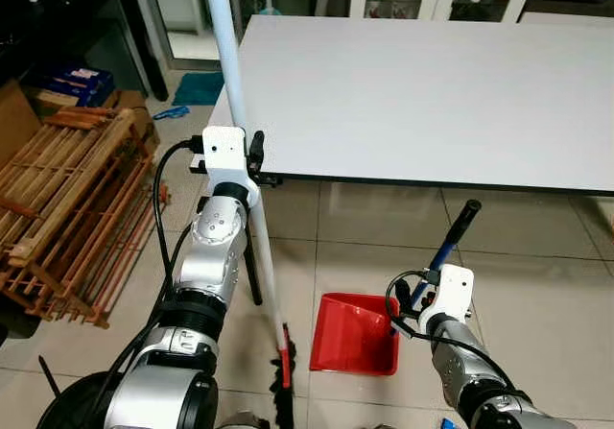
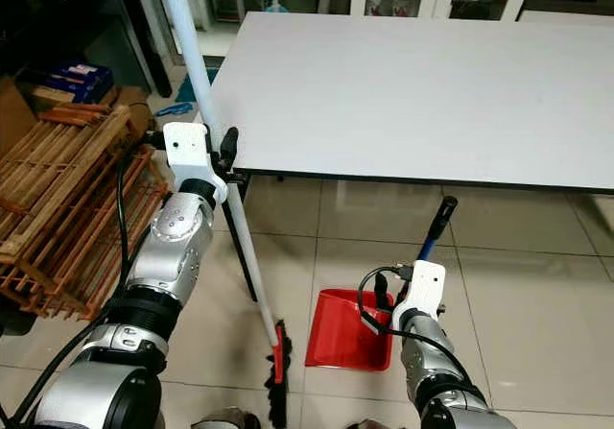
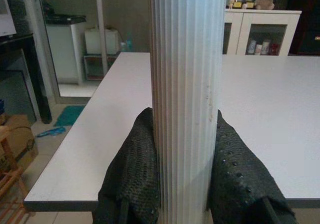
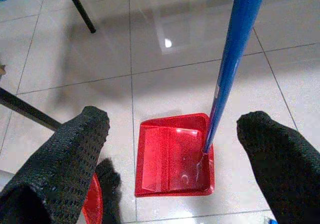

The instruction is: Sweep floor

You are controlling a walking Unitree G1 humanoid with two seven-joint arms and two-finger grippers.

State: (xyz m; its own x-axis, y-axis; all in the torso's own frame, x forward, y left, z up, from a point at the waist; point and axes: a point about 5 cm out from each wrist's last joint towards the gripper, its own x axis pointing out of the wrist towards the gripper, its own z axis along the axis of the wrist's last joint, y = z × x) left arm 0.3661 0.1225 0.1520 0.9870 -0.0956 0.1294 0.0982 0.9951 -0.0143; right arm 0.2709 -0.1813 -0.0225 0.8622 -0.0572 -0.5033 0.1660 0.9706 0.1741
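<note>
My left gripper (image 1: 251,154) is shut on the white ribbed broom pole (image 1: 230,55), level with the table edge; its black fingers (image 3: 135,174) press both sides of the pole (image 3: 186,83). The pole slants down to the red and black broom head (image 1: 283,371) on the tiles. Just right of the head lies a red dustpan (image 1: 357,333) with an upright blue handle (image 1: 443,249). My right gripper (image 4: 172,121) hovers open above the dustpan (image 4: 172,154), and the blue handle (image 4: 230,63) rises between its spread fingers without touching them.
A large white table (image 1: 432,93) on black legs (image 1: 251,275) spans the scene ahead. A wooden slatted rack (image 1: 67,199) lies on the floor at the left, with boxes (image 1: 82,82) and a teal mat (image 1: 199,88) behind it. Beige tiles (image 1: 537,275) stretch out to the right.
</note>
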